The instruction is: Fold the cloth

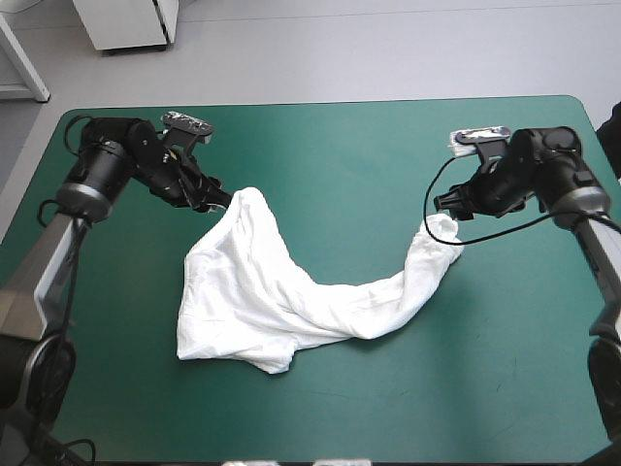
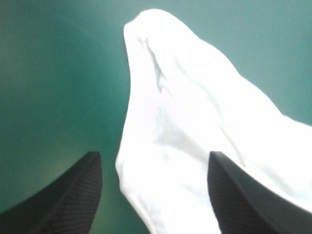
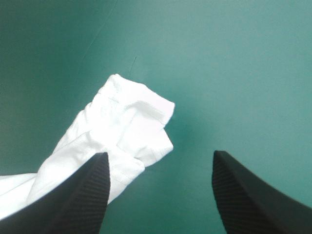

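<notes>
**T-shirt slack on worktop, both hands released**

- T-shirt (image 1: 281, 291): white, wrinkled, lying on the worktop (image 1: 369, 146) about the middle. The wide part sits left of centre, toward the near edge. One peak reaches up toward the far-left corner. A narrower, rumpled band curves off to the right side.
- Left hand (image 1: 221, 201): at the peak of the cloth on the far-left side. It is released, black fingers (image 2: 73, 195) standing wide apart. In its wrist view the cloth runs up between them and on ahead.
- Right hand (image 1: 444, 206): at the end of the right-hand band. It is also released, fingers apart. In its wrist view the folded, hemmed end lies ahead of one finger and partly under it. Bare cover shows ahead of the other.
- Surface: teal-green cover (image 1: 505, 369), flat and smooth. Bare stretches lie along the far, near and right edges.
- Hard to tell:
  - whether either hand touches the cloth
  - which part is sleeve, collar or hem
  - in both wrist views the cloth runs off out of sight
</notes>
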